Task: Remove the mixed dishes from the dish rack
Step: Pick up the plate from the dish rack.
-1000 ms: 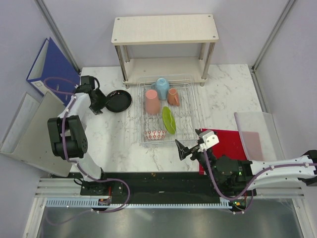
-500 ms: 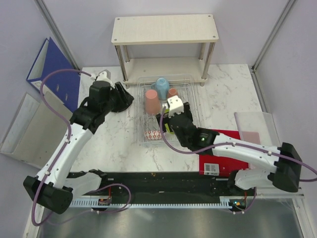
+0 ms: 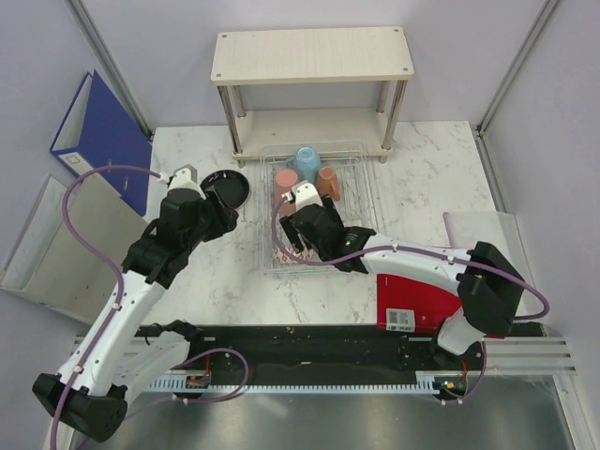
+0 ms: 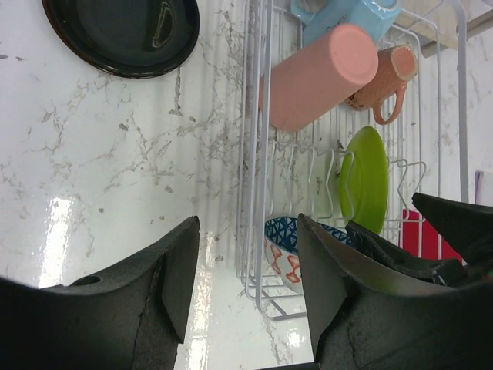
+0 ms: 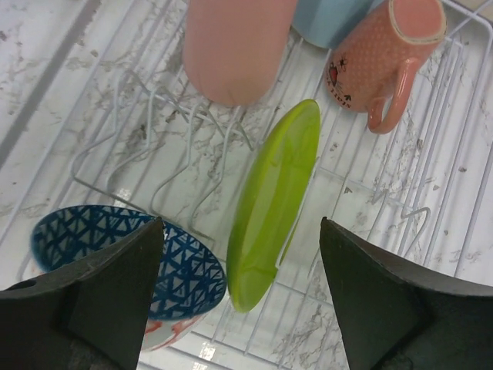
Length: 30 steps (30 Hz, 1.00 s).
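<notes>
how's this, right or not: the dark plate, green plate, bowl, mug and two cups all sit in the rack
Not quite. The dark plate is not in the rack; it lies on the table to the rack's left, as the top view shows. The green plate, bowl, mug, pink cup and blue cup do sit in the rack.

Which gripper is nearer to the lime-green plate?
Right. The right gripper hangs over the lime-green plate; the left gripper is outside the dish rack, on its left side.
</notes>
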{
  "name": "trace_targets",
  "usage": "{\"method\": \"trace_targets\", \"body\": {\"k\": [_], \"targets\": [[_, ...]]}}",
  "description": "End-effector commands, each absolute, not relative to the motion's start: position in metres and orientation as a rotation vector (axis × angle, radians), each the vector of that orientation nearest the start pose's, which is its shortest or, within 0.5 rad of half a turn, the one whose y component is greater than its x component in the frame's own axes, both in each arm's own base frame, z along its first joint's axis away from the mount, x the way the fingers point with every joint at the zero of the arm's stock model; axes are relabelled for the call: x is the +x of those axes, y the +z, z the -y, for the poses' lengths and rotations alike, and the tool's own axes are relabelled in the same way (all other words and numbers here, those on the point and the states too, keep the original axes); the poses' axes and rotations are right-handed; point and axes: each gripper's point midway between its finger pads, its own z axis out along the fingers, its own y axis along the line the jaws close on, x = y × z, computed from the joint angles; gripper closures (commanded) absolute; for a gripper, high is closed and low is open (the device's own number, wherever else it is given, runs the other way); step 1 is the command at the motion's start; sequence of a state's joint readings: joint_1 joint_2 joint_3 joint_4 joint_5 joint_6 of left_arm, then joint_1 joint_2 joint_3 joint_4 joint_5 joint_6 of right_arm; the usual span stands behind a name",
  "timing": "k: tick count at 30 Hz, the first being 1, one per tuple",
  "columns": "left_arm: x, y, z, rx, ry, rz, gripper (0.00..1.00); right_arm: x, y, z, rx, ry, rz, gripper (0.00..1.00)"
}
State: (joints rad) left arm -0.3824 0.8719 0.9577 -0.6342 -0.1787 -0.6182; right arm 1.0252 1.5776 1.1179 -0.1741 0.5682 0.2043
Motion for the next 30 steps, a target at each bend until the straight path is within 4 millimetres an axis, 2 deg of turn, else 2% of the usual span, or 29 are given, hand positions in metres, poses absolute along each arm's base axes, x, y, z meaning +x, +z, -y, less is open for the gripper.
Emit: {"method": "trace_targets", "body": {"k": [1, 4, 9, 11, 12, 14, 15, 20, 25, 30], "targets": [[0.271, 0.223, 0.091, -0.337, -0.324, -2.116, 0.40, 0.309, 0.156, -0.325, -0.495, 0.154, -2.046, 0.16], [0.270, 0.215, 0.092, -0.340, -0.323, -2.132, 0.40, 0.310, 0.151, -0.325, -0.495, 0.148, -2.050, 0.27], [0.269, 0.207, 0.092, -0.339, -0.317, -2.151, 0.41, 0.313, 0.139, -0.323, -0.504, 0.133, -2.072, 0.35], [0.268, 0.205, 0.092, -0.337, -0.313, -2.157, 0.41, 0.314, 0.138, -0.324, -0.507, 0.146, -2.073, 0.45], [0.269, 0.205, 0.092, -0.340, -0.314, -2.155, 0.40, 0.313, 0.138, -0.324, -0.510, 0.149, -2.072, 0.54], [0.269, 0.203, 0.092, -0.340, -0.311, -2.160, 0.41, 0.313, 0.140, -0.325, -0.513, 0.161, -2.067, 0.64], [0.269, 0.202, 0.092, -0.340, -0.309, -2.163, 0.41, 0.312, 0.143, -0.325, -0.510, 0.167, -2.061, 0.73], [0.269, 0.197, 0.095, -0.341, -0.321, -2.179, 0.41, 0.310, 0.148, -0.324, -0.519, 0.181, -2.050, 0.98], [0.269, 0.192, 0.097, -0.339, -0.332, -2.190, 0.41, 0.305, 0.173, -0.323, -0.505, 0.243, -2.014, 1.00], [0.271, 0.191, 0.099, -0.334, -0.333, -2.196, 0.41, 0.299, 0.217, -0.320, -0.486, 0.316, -1.947, 1.00]]}}
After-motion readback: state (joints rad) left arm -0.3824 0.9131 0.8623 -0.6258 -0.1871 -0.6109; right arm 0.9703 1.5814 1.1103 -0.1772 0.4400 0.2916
